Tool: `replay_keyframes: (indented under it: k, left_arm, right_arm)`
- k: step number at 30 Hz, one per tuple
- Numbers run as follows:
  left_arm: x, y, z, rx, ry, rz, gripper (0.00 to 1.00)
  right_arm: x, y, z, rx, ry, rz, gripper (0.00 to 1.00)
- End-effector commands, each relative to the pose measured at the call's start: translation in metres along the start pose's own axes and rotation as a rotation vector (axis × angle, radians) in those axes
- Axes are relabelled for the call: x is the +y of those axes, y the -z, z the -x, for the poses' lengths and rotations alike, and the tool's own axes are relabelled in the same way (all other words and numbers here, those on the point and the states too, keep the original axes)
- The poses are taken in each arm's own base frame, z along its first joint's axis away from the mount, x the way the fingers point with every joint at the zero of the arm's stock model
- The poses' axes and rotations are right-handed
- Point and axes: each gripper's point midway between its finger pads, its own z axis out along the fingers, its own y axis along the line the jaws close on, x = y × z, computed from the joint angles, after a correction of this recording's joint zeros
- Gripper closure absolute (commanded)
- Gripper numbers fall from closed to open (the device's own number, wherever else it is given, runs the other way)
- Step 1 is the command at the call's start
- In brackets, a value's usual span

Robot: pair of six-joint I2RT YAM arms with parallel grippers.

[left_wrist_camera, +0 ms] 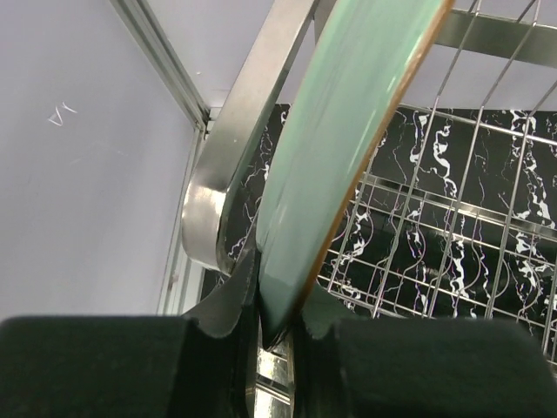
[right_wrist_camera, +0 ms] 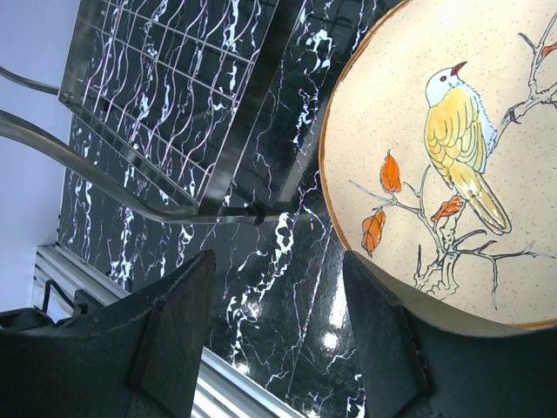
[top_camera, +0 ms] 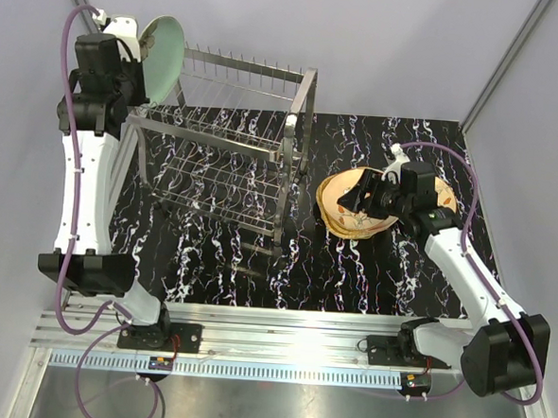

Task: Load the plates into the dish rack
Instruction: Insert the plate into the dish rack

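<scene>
Right, nearest me both arm bases sit on the rail [top_camera: 281, 328] at the front edge of the worktop [top_camera: 351, 270], which is black with white veining. My right arm reaches forward and inward to the stack [top_camera: 337, 214] of plates lying flat on the right half of the worktop. The right pincer [top_camera: 367, 197] hangs over the stack's left part, jaws standing wide with nothing between them. Through the right wrist camera the right pincer [right_wrist_camera: 277, 270] frames only bare worktop. The finger [right_wrist_camera: 383, 348] on the right of that view sits at the rim of the bird plate [right_wrist_camera: 392, 104], the cream one on top, painted with a yellow bird on a branch. Whether that finger touches the rim I cannot tell. An orange rim shows at the stack's left side.

Left of the stack, apart from it, stands the rack [top_camera: 230, 149], two tiers of steel wire with upright prongs along the top.

My left arm rises tall along the left edge. At its top the left pincer [top_camera: 137, 56] is clamped on the green plate [top_camera: 163, 55], held on edge and tilted at the rack's far left end, above the top tier. In the left wrist view the left pincer [left_wrist_camera: 274, 313] grips the green plate [left_wrist_camera: 348, 148] by its brown-edged rim, just beside the rack's looped handle [left_wrist_camera: 235, 148], with the rack [left_wrist_camera: 452, 244] wires beyond. I cannot tell whether plate and rack touch.
</scene>
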Motion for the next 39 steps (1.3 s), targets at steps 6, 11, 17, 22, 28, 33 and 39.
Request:
replay_keyframes:
  k: [6, 11, 17, 22, 28, 33, 39]
  left_arm:
    - [0.012, 0.025, 0.071, -0.275, 0.012, 0.027, 1.00]
    - [0.017, 0.025, 0.064, -0.265, 0.020, 0.053, 1.00]
    - [0.025, 0.035, 0.056, -0.291, 0.045, 0.094, 1.00]
    - [0.032, 0.040, 0.066, -0.319, 0.081, 0.100, 1.00]
    - [0.034, 0.041, 0.086, -0.344, 0.105, 0.093, 1.00]
    - [0.033, 0.039, 0.085, -0.342, 0.101, 0.088, 1.00]
    - [0.034, 0.031, 0.075, -0.319, 0.096, 0.093, 1.00]
  right_arm:
    - [0.009, -0.004, 0.011, -0.022, 0.033, 0.034, 0.33]
    - [0.007, -0.006, 0.009, -0.016, 0.028, 0.031, 0.32]
    - [0.005, -0.009, 0.009, -0.010, 0.025, 0.023, 0.33]
    - [0.005, -0.009, 0.009, -0.008, 0.023, 0.023, 0.33]
    - [0.004, -0.009, 0.009, -0.008, 0.026, 0.017, 0.33]
    - [0.003, -0.009, 0.010, -0.014, 0.028, 0.013, 0.33]
    - [0.002, -0.012, 0.007, -0.001, 0.023, 0.013, 0.33]
